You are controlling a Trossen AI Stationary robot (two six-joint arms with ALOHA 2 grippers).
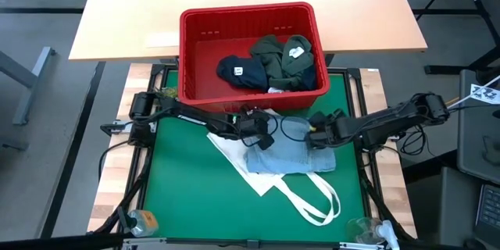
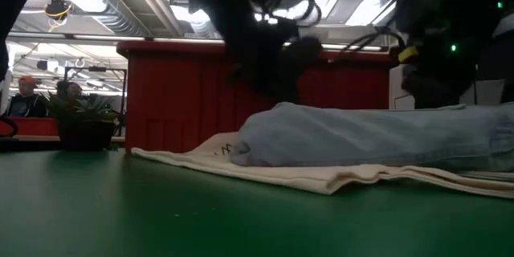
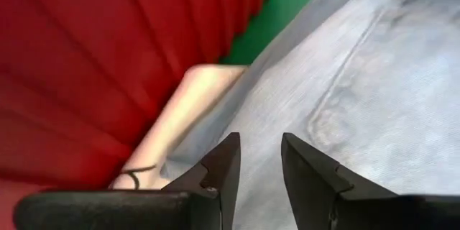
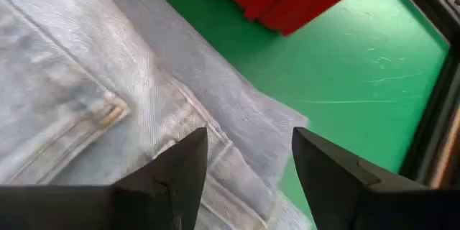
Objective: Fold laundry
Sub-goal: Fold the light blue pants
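overhead, table-level and two close wrist cameras all share the denim garment point(image 1: 291, 156)

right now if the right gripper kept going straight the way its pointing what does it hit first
Most likely the light blue denim garment. The right gripper has its fingers open just over the denim's edge, with the green mat close beyond, so depth leaves some doubt whether it would catch the hem or the mat.

A light blue denim garment point(image 1: 291, 156) lies folded flat near the table's centre, resting partly on pale cloth, its seams and a pocket showing. At its 12 o'clock, a navy blue garment point(image 1: 241, 73) and a dark olive green garment point(image 1: 283, 61) lie crumpled together.
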